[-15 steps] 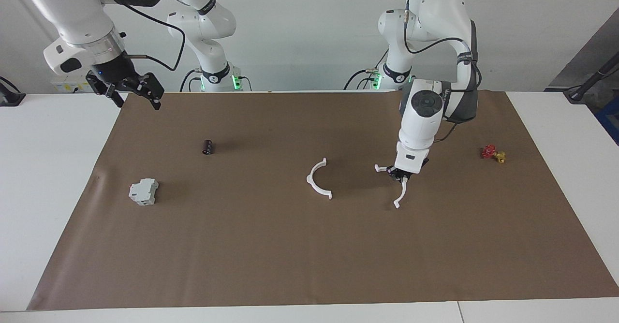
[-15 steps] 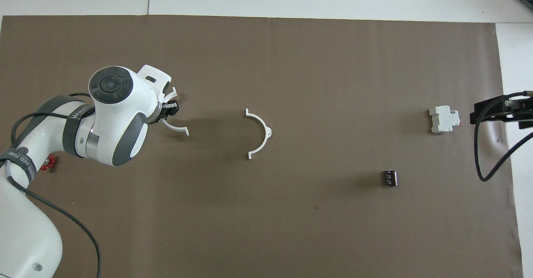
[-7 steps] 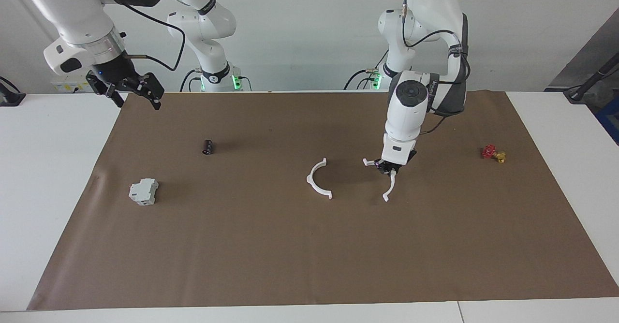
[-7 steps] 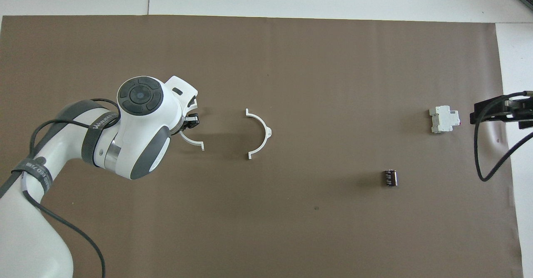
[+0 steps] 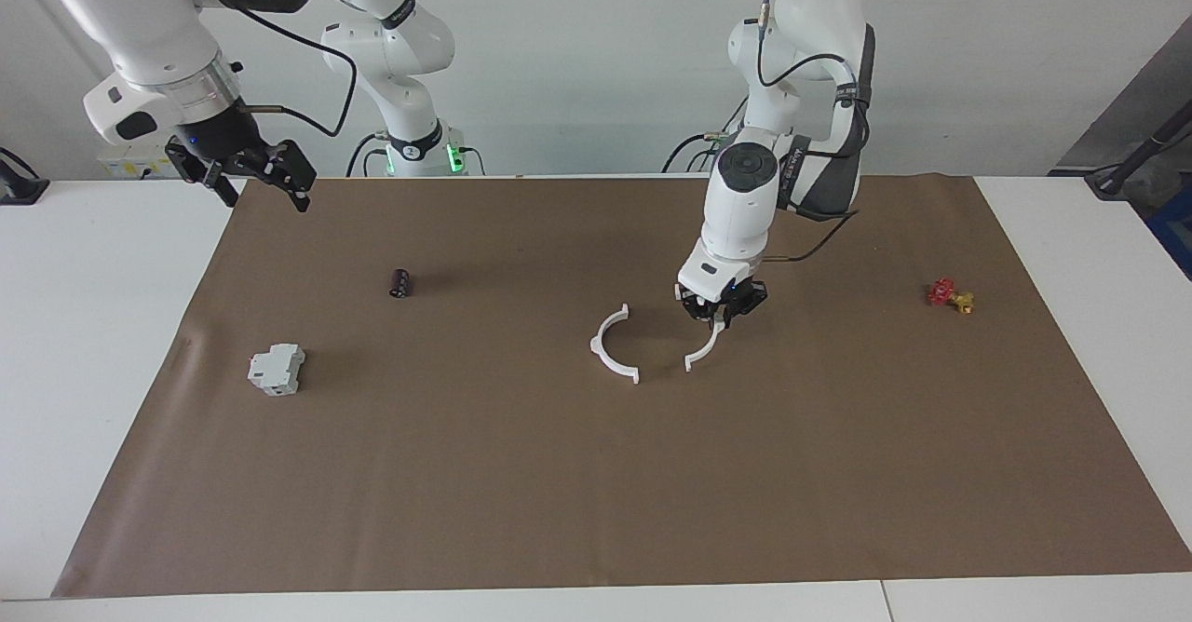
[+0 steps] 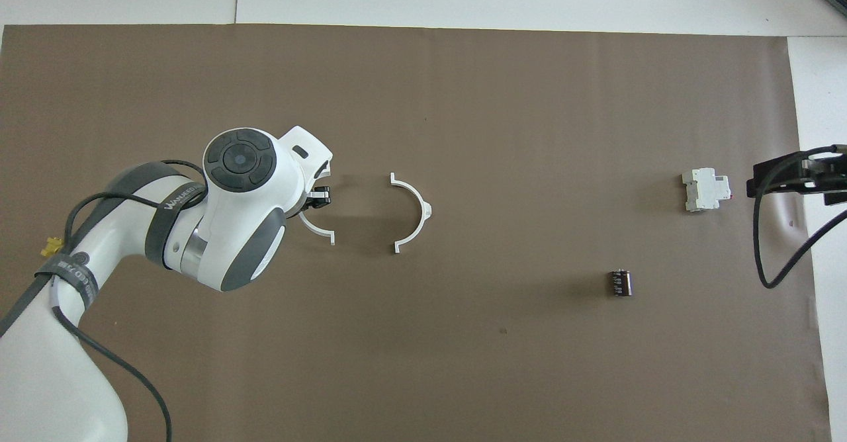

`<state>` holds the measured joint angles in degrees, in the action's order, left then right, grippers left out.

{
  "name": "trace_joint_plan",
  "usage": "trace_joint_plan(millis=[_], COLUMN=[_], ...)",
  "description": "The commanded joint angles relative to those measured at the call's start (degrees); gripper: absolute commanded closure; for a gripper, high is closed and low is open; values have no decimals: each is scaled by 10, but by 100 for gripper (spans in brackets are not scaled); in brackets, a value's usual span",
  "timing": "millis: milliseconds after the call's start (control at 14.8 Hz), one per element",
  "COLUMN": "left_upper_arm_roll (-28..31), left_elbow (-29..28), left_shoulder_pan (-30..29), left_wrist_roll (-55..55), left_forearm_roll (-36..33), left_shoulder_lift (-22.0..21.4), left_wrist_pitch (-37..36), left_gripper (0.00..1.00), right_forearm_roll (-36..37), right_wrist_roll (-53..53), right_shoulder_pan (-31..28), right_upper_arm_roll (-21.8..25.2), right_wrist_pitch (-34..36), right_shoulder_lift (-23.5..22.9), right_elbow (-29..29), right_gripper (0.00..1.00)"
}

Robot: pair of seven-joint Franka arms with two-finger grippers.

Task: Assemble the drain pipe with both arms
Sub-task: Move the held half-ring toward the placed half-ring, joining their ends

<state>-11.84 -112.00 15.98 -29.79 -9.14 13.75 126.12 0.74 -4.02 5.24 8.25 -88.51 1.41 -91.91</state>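
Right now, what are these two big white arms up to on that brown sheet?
The left gripper is shut on one white half-ring and carries it low over the brown sheet, close beside the other half-ring, which lies flat near the middle. The two halves are not yet joined; a gap shows between them. The right gripper waits, raised at the right arm's end of the table. A grey block, a small black cylinder and a red and yellow piece lie untouched.

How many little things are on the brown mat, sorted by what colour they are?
White: 2, the held half-ring in the left gripper and the loose half-ring.
Grey: 1, the boxy block.
Black: 1, the small cylinder.
Red and yellow: 1, the small valve.
Total: 5.
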Motion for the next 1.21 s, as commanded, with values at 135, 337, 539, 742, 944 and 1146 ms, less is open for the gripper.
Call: trace_joint_plan(millis=[135, 337, 539, 742, 944, 1146], left_upper_arm_roll=[-2, -2, -3, -3, -10, -20], left_elbow=[10, 7, -1, -14, -15, -15], left_shoulder_pan=[2, 3, 4, 7, 11, 11], left_wrist_roll=[5, -15, -45, -60, -63, -75], left_forearm_roll=[-3, -3, -3, -3, -3, -3], left_shoulder_lift=[48, 56, 53, 44, 44, 44], left_wrist_pitch=[68, 88, 88, 87, 88, 90], left_gripper=[100, 100, 100, 100, 100, 100], right_forearm_roll=[-2, -2, -2, -2, -2, -2], right_wrist_roll=[-5, -5, -6, -5, -6, -5], right_shoulder_pan=[0, 0, 0, 0, 0, 0], right_upper_arm_roll=[0, 0, 0, 0, 0, 0], right_wrist_pitch=[-6, -6, -6, -6, -6, -6], right_shoulder_lift=[14, 14, 14, 14, 14, 14], right_elbow=[-16, -16, -16, -16, -16, -16], right_gripper=[0, 0, 0, 0, 0, 0])
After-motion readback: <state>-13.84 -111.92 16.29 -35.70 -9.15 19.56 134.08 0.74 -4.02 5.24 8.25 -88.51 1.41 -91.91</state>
